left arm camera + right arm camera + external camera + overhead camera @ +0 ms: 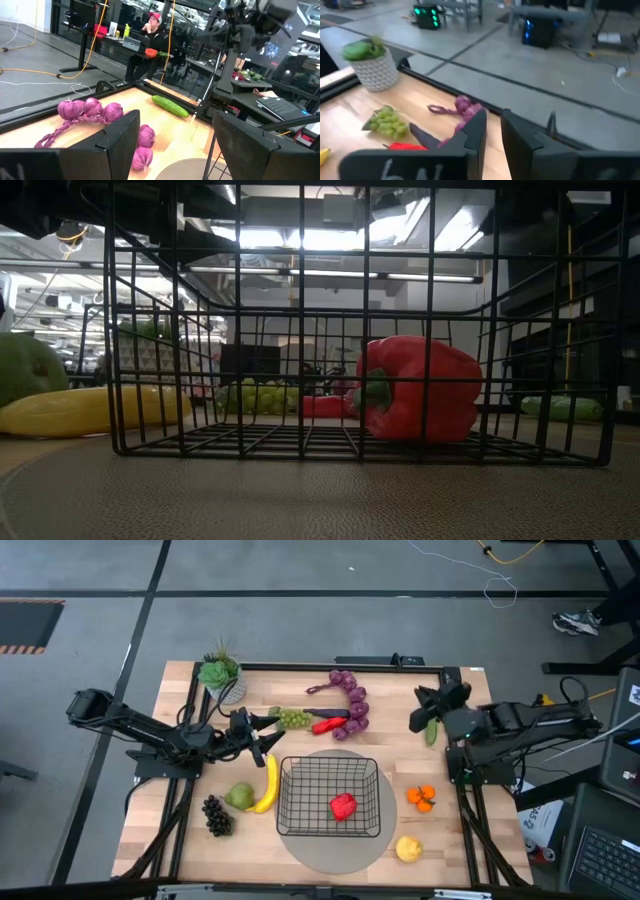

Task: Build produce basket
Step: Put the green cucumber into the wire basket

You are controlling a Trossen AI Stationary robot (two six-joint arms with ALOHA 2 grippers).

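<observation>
The black wire basket (330, 795) (300, 330) stands on a round grey mat with one red pepper (343, 806) (415, 390) lying on its floor. On the table around it lie the banana (268, 783), pear (240, 796), dark grapes (216, 815), green grapes (292, 718), a second red pepper (328, 725), string of red onions (350, 700) (90, 110), cucumber (431, 732) (170, 106), orange pieces (421, 797) and lemon (408, 848). My left gripper (272, 730) (175, 145) is open beside the green grapes, holding nothing. My right gripper (420, 710) (493, 117) hangs shut and empty above the cucumber.
A white pot with a green succulent (222, 675) (372, 65) stands at the table's far left corner. A black rail (330, 666) runs along the far edge. A person (152, 30) sits at a desk in the room beyond. Bare wood shows near the right edge.
</observation>
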